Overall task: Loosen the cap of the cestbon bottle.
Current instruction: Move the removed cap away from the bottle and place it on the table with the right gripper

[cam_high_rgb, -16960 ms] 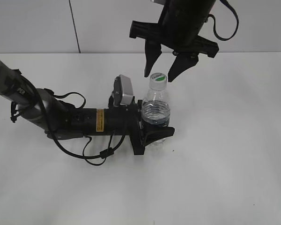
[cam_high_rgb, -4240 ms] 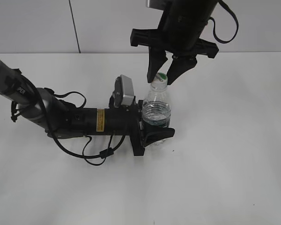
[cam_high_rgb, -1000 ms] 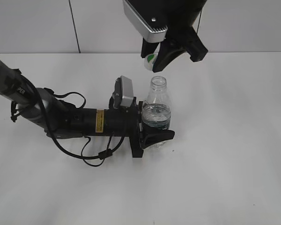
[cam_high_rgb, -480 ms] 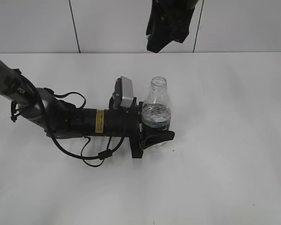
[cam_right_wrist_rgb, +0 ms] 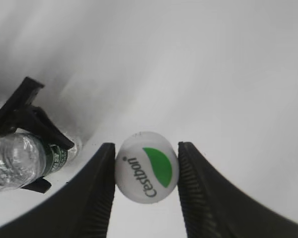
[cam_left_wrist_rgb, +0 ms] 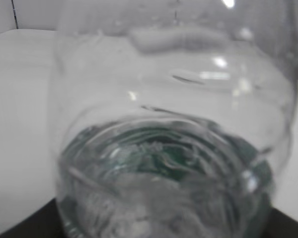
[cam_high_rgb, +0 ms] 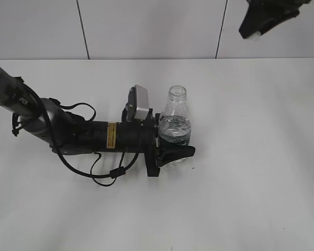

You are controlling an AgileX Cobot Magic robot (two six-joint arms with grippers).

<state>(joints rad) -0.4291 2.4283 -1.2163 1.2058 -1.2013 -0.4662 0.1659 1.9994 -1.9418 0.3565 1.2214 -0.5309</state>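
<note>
The cestbon bottle (cam_high_rgb: 174,125) stands upright on the white table with its neck open and no cap on it. My left gripper (cam_high_rgb: 167,151) is shut on the bottle's lower body; the bottle fills the left wrist view (cam_left_wrist_rgb: 174,148) and its green label shows through the plastic. My right gripper (cam_high_rgb: 259,23) is high at the top right, far from the bottle. In the right wrist view it (cam_right_wrist_rgb: 146,168) is shut on the cap (cam_right_wrist_rgb: 147,167), white with a green patch and "Cestbon" lettering. The bottle shows small at that view's left edge (cam_right_wrist_rgb: 25,161).
The left arm (cam_high_rgb: 68,130) lies across the table from the left with looped cables (cam_high_rgb: 107,170). The white table (cam_high_rgb: 251,157) meets a pale panelled wall (cam_high_rgb: 146,26) at the back.
My right gripper lifted the cap off the bottle neck, then swung up and away to the top right. The bottle and left arm have stayed still.
</note>
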